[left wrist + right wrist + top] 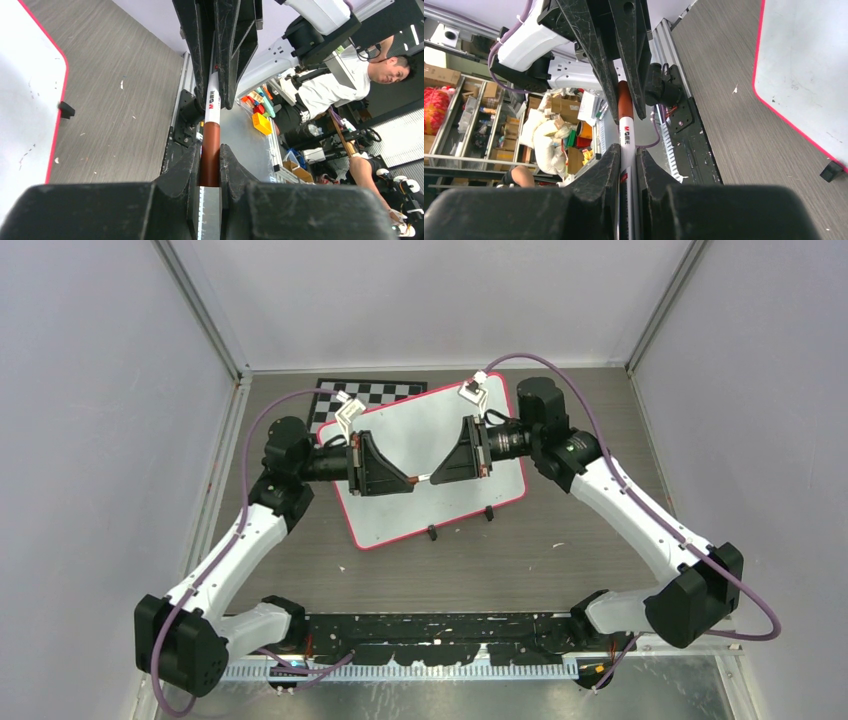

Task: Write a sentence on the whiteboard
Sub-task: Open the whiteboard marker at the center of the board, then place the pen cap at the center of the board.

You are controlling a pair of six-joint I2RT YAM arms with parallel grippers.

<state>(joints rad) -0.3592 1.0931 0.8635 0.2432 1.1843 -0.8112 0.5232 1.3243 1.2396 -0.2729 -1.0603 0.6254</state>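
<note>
The whiteboard [400,518] lies tilted on the table, white with a red-pink rim; no sentence shows on it, only faint specks. A marker [422,479] with a white barrel and a reddish-brown cap hangs level above the board, held between both grippers. My left gripper [411,483] is shut on the brown cap [210,150]. My right gripper [434,477] is shut on the white barrel [626,142]. The two grippers face each other, tips nearly touching. The board's edge shows in the left wrist view [25,100] and the right wrist view [804,65].
A black-and-white checkerboard [370,392] lies partly under the board's far edge. Two black clips [432,533] [489,513] sit on the board's near edge. Grey walls close three sides. A person and shelves show beyond the table's near edge in the left wrist view [350,85].
</note>
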